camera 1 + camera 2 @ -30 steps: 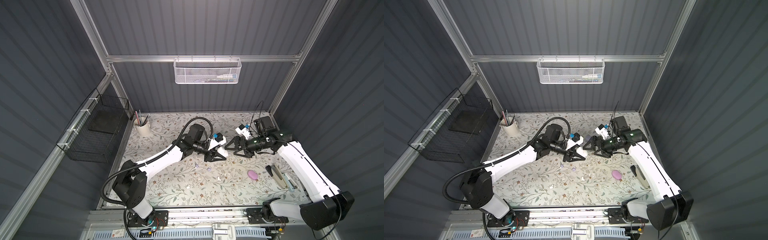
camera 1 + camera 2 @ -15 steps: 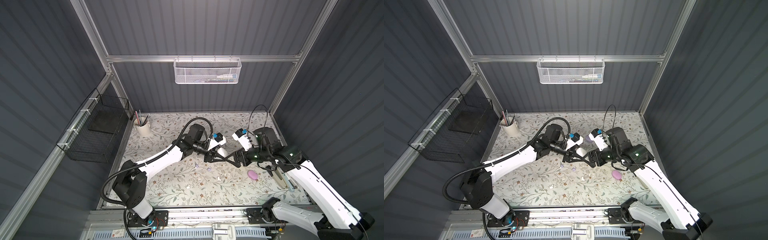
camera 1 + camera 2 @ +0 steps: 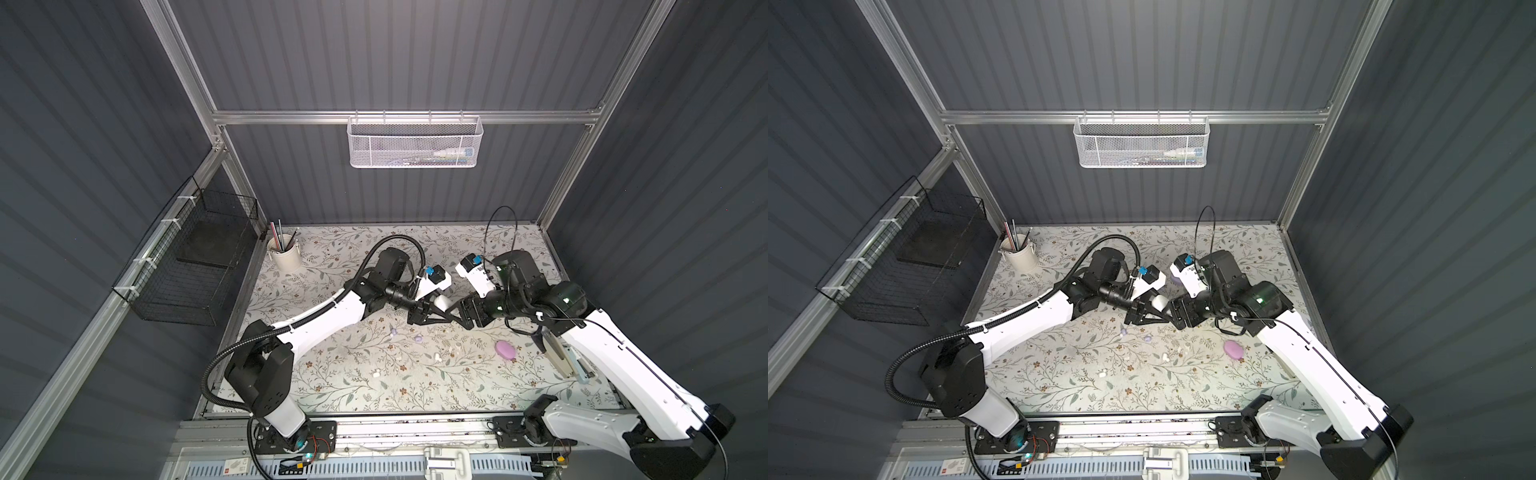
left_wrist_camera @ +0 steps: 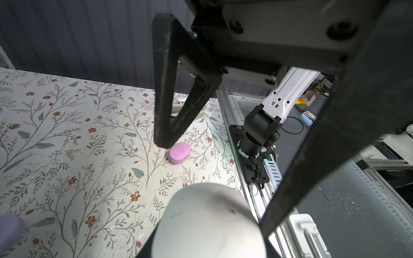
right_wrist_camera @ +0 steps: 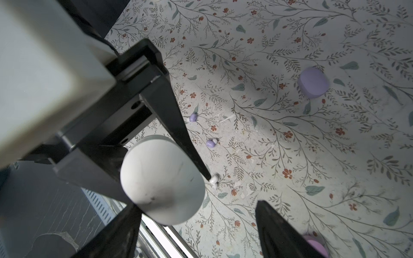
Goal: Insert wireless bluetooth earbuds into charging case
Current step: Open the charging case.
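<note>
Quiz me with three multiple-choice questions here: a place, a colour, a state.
1. Where is the pink case? A in the wall basket; B on the floral table; C in the cup.
2. What colour is the case held by the left hand? A lavender; B pink; C white.
3. How is the right hand? A open; B shut on an earbud; C shut on the pink case.
Answers: B, it lies on the table; C, the white case sits in its grip; A, its jaws stand apart.
</note>
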